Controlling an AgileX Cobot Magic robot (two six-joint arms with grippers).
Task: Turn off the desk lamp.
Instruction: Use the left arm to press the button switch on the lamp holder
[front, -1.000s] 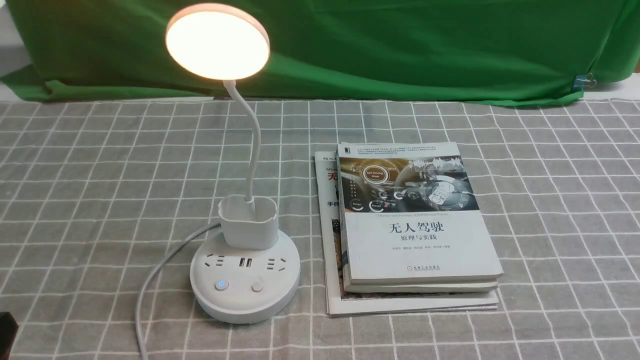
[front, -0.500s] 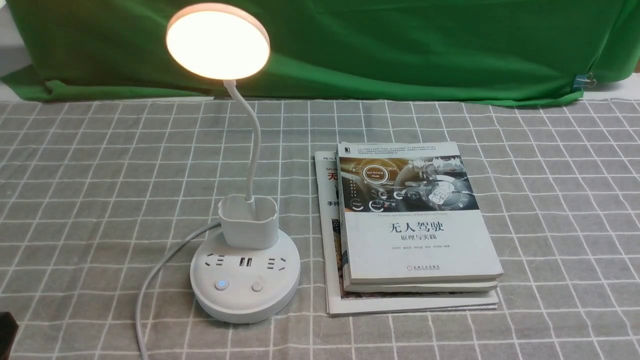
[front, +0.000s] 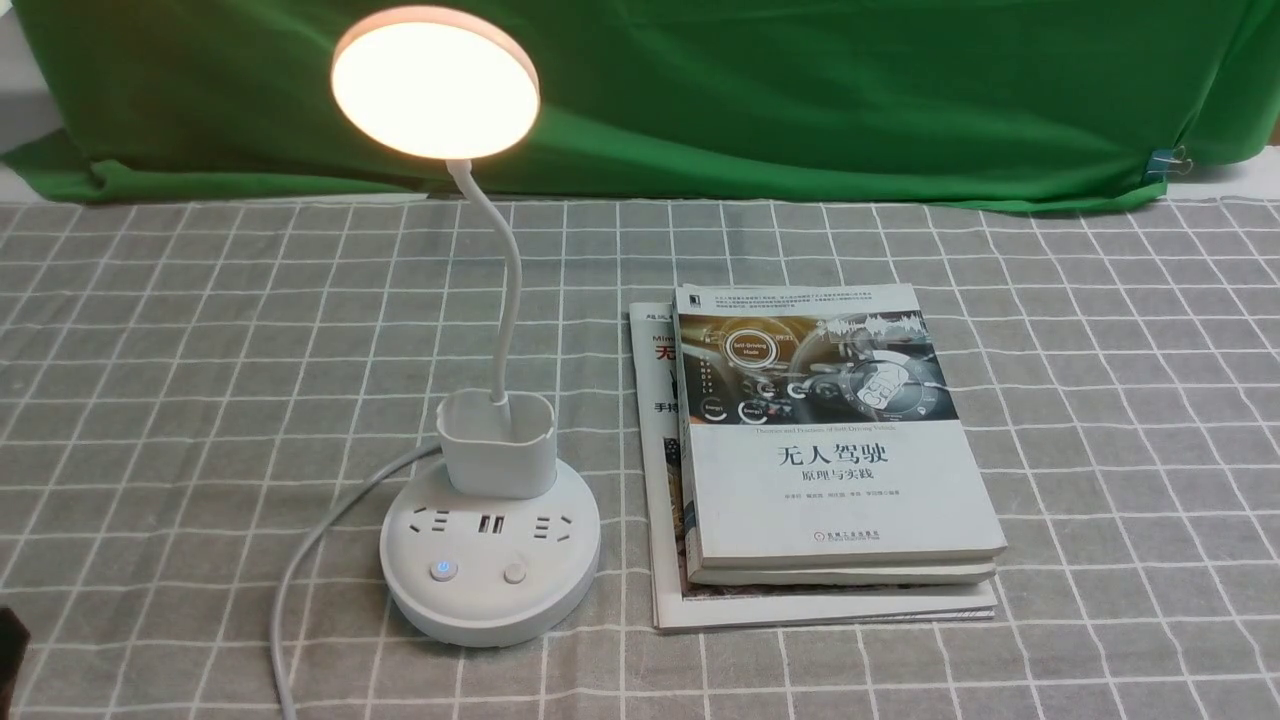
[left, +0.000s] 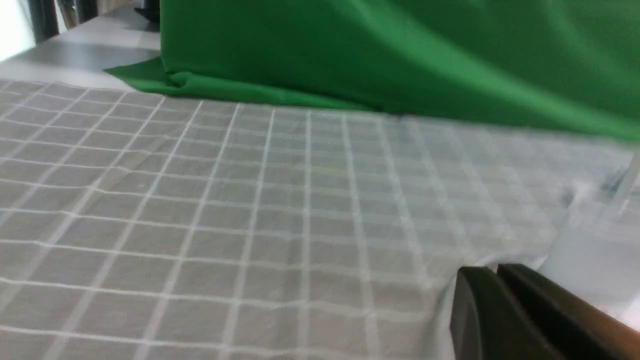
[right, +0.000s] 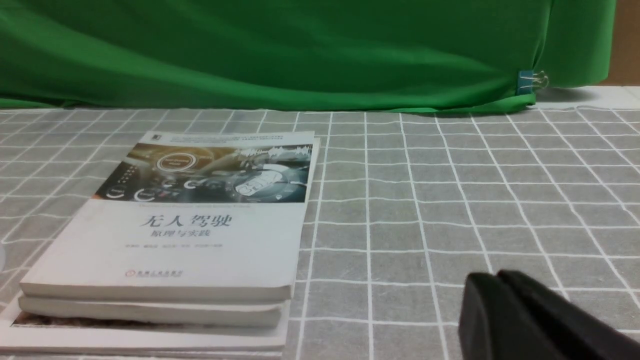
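The white desk lamp (front: 490, 560) stands left of centre on the checked cloth. Its disc head (front: 435, 82) glows warm. A thin neck rises from a small cup holder (front: 497, 442). The round base has sockets and two buttons; the left button (front: 442, 570) shows a blue light, the right button (front: 514, 573) is plain. My left gripper (left: 497, 272) is shut and empty, low by the front left edge (front: 8, 640), with the blurred lamp base (left: 590, 260) just beyond it. My right gripper (right: 497, 277) is shut and empty, right of the books; it does not show in the front view.
A stack of books (front: 820, 450) lies right of the lamp, also seen in the right wrist view (right: 190, 220). The lamp's white cord (front: 300, 560) curves off the front left. A green cloth (front: 760, 90) hangs along the back, held by a clip (front: 1168, 162).
The dark tip of my left gripper at the lower left corner has shifted slightly up. The lamp stays lit; nothing else has moved.
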